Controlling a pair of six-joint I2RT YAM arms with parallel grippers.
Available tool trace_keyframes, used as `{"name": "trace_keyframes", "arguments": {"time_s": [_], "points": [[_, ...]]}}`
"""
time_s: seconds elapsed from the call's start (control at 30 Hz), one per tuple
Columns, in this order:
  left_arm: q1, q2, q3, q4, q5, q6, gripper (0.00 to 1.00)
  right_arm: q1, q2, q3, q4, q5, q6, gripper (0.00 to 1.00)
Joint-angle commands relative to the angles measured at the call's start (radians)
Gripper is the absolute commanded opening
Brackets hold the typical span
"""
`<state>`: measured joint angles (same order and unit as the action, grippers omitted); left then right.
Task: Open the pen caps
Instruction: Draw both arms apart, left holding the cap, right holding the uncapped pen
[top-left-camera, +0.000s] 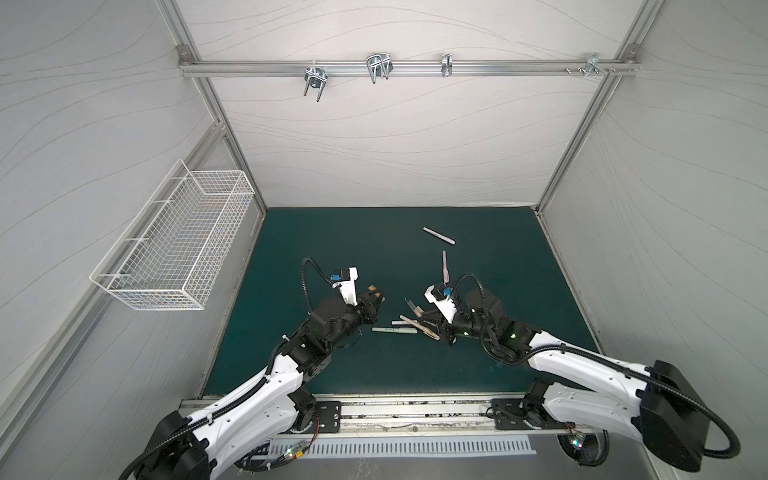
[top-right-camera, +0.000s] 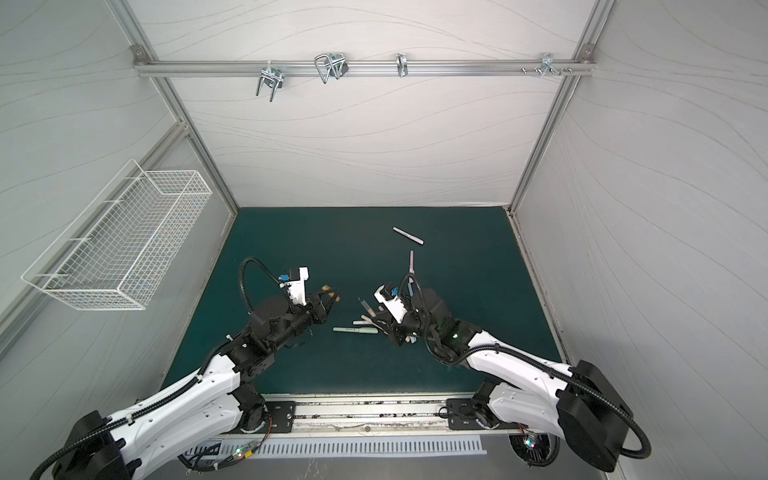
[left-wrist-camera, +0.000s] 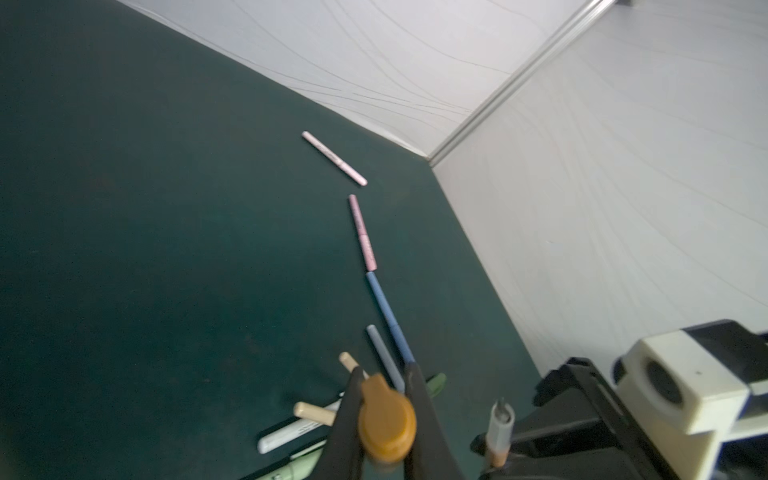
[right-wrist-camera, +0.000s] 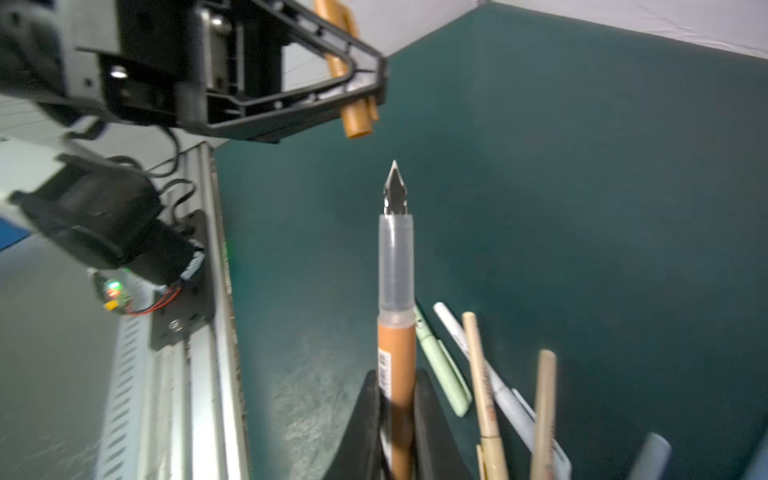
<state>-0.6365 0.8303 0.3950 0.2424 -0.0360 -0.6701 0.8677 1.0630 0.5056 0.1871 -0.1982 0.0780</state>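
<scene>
This is a robotics lab cell, not a lived-in room: an aluminium frame (top-left-camera: 498, 66) of bolted extrusion holds plain white wall panels (top-left-camera: 395, 158) around a bench (top-left-camera: 332, 249) topped with a dark green mat. Two white-and-black robot arms (top-left-camera: 257, 395) stand on black mounting plates (top-left-camera: 328, 415) fixed to a metal rail at the bench's near edge, with a slotted cable duct (top-left-camera: 399, 448) and small circuit boards (top-left-camera: 297, 451) (their lights glowing) just in front. A white wire basket (top-left-camera: 174, 245) hangs on the side wall, and metal hooks (top-left-camera: 379, 68) hang on the rear crossbar.
</scene>
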Motion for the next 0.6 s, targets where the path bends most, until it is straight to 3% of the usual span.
{"name": "trace_keyframes", "arguments": {"time_s": [0.0,0.13,0.23,0.43,0.57], "points": [[0.006,0.016,0.062,-0.129,-0.180,0.036,0.00,-0.012,-0.018,0.021,-0.056,0.276,0.063,0.00],[0.011,0.064,0.127,-0.269,-0.277,0.050,0.00,-0.077,-0.016,0.035,-0.124,0.435,0.141,0.00],[0.028,0.140,0.179,-0.338,-0.297,0.051,0.00,-0.170,0.001,0.046,-0.183,0.472,0.216,0.00],[0.089,0.303,0.241,-0.411,-0.297,0.032,0.00,-0.377,0.040,0.053,-0.278,0.467,0.354,0.00],[0.166,0.396,0.256,-0.416,-0.230,0.024,0.00,-0.501,0.069,0.040,-0.312,0.421,0.437,0.00]]}}
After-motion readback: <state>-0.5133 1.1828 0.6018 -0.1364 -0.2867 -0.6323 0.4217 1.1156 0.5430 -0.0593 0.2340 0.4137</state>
